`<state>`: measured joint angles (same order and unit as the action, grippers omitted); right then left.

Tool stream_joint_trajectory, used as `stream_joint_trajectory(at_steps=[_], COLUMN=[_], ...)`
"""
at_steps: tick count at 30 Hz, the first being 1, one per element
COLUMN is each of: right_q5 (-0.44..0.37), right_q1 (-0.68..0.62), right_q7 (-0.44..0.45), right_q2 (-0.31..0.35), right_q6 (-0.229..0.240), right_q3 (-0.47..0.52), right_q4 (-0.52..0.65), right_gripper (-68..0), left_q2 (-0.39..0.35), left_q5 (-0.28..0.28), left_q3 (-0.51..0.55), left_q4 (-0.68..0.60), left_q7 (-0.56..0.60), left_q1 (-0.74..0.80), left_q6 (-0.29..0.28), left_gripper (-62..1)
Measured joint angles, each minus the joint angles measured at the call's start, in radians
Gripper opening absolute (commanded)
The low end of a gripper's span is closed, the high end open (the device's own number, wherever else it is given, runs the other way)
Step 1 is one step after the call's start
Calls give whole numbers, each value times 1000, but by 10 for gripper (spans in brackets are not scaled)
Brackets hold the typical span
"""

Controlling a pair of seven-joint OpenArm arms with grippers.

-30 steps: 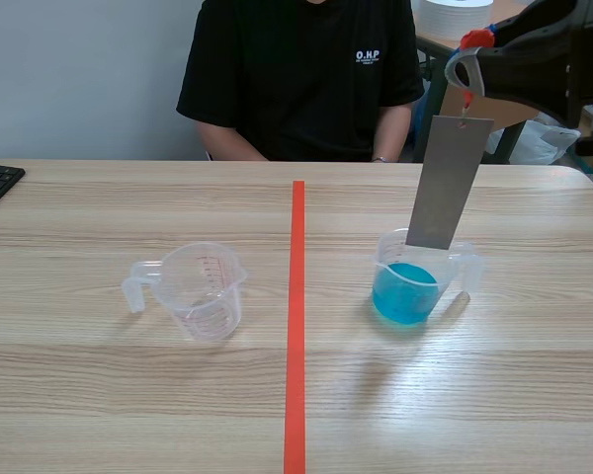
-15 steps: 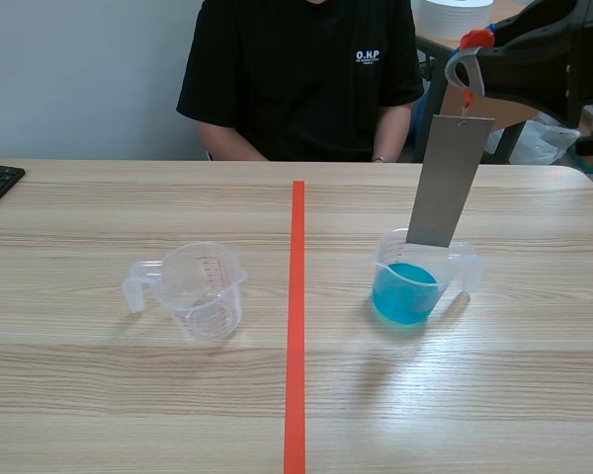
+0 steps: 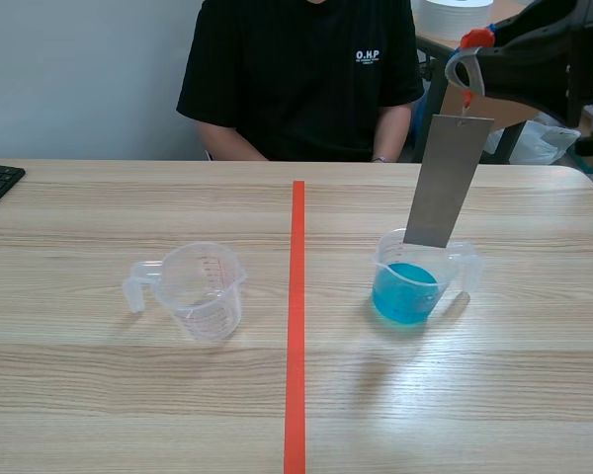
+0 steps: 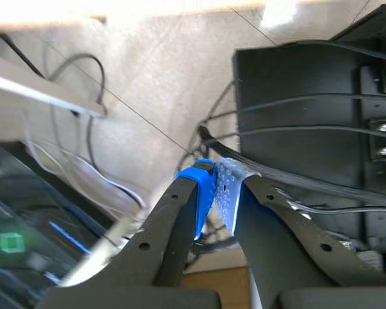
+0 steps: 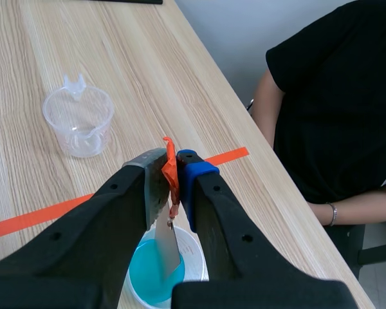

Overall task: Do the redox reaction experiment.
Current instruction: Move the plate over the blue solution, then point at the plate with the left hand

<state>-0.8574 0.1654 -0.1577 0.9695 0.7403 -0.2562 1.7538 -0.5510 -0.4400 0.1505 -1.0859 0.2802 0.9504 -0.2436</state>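
The right gripper (image 5: pixel 174 168) pinched an orange tag (image 5: pixel 170 161) directly above the blue-liquid cup (image 3: pixel 413 288). The grey metal strip (image 3: pixel 443 183) hung beneath the tag, its lower end inside that cup. The left gripper (image 4: pixel 215 188) was closed and empty.

Left end effector (image 4: pixel 217 177): thick blk fingers (image 4: pixel 174 225) w/ screws (image 4: pixel 144 245) (dotted pads (image 4: pixel 199 193), blue/grey).

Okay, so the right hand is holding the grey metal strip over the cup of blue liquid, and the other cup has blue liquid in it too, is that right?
Not quite. The other cup is clear and empty, as the scene view shows. The rest stands: the right hand holds the grey metal strip over the cup of blue liquid.
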Motion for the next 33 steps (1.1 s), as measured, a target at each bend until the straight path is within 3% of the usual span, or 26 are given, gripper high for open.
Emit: stream_joint_trajectory(at_steps=[4,8,17,22,27,33], right_q5=[0,0,0,0,0,1], right_q1=[0,0,0,0,0,0], right_q7=[0,0,0,5,10,19], right_q2=[0,0,0,0,0,0], right_q6=[0,0,0,0,0,0], right_q3=[0,0,0,0,0,1], right_q4=[0,0,0,0,0,0], right_gripper=[-660,-660,-660,-660,-660,-660], left_q2=[-81,-178,-318,-343,-349,-301], left_q5=[-35,-36,-17,17,53,53], left_q3=[34,53,38,-54,-200,-374], left_q4=[-50,-96,-145,-204,-252,-272], left_q7=[26,56,55,46,26,-57], left_q1=[0,-9,-229,-392,-570,-824], left_q6=[-5,-52,-266,-305,-308,-311], left_gripper=[-575,-575,-575,-575,-575,-575])
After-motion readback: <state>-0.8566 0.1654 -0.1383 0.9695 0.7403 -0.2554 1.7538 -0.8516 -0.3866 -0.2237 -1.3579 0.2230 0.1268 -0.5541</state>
